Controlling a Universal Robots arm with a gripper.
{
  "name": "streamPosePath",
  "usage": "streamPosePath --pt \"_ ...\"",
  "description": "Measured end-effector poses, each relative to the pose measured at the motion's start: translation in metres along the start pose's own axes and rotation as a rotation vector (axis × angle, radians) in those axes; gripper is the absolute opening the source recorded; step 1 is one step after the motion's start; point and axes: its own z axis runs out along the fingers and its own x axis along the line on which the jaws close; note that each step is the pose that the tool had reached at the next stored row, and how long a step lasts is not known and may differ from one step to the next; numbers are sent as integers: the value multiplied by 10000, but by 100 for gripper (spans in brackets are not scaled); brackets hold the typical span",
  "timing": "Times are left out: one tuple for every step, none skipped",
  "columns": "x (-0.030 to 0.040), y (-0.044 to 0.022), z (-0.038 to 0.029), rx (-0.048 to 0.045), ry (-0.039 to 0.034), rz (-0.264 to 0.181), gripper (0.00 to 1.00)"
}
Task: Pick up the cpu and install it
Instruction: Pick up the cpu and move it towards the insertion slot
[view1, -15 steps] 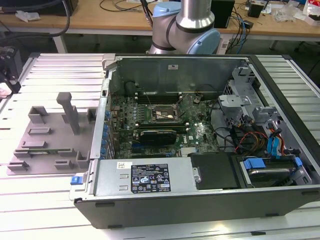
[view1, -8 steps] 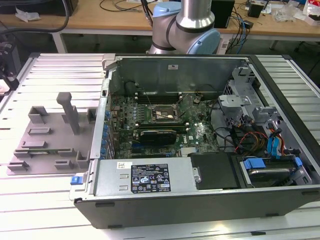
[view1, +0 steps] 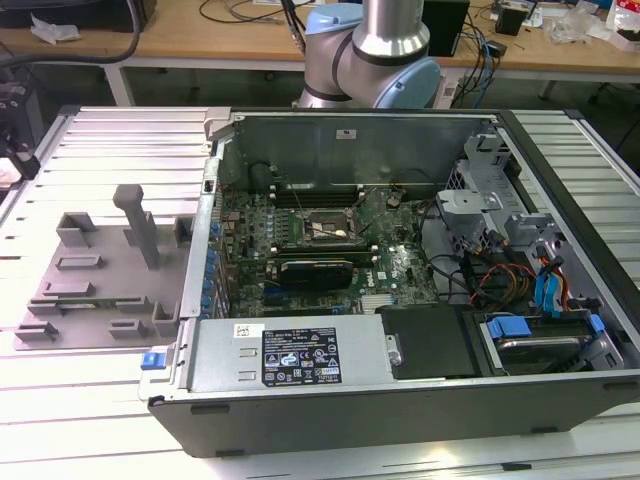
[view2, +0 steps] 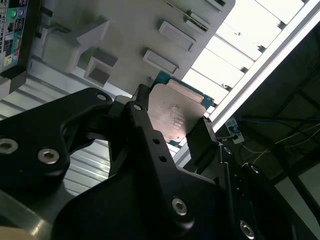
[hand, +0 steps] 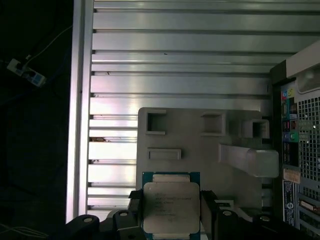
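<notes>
1. Jaws pinch the cpu (view2: 176, 116) by two opposite edges. In the second wrist view, one black finger (view2: 141, 107) of the gripper (view2: 174, 122) presses against each side.
2. Same view: the cpu's silvery top faces the camera, with a thin green border showing along its far edges. A grey tray (view2: 125, 30) with raised slots lies behind it on a ribbed metal table (view2: 240, 50).
3. Same view: the cpu hangs clear of the tray.
4. First wrist view: the cpu sits square between the two fingers, metal top up, green rim showing around it. It lies over the near edge of the tray. Beyond it are a shallow rectangular slot, two square pockets and a tall post.
5. First wrist view: the back panel of a computer case (hand: 300, 125) stands just beside the tray.
6. Exterior view: the case lies open on the table, its circuit board (view1: 400, 265) exposed, with a square socket (view1: 325, 228) near the board's middle.
7. Exterior view: the tray lies to the exterior view's left of the case, just beside its wall. The robot arm (view1: 385, 40) rises behind the case.
</notes>
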Motion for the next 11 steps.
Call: streamPosePath --pt "-3 0 0 0 0 -1 55" --pt "-4 0 0 1 0 0 55" --pt "-7 0 0 0 0 -1 55" --pt "-12 0 0 0 -1 -1 55" --pt "-15 -1 0 0 -1 -1 55" --pt "-20 0 0 0 0 -1 55" --pt "-25 -1 0 1 -1 -1 55" --pt "-29 -1 0 0 -1 -1 55" --pt "-35 -1 -1 0 1 -1 55" --pt "-40 -1 0 0 0 -1 55" --pt "-50 -1 0 0 0 0 55"
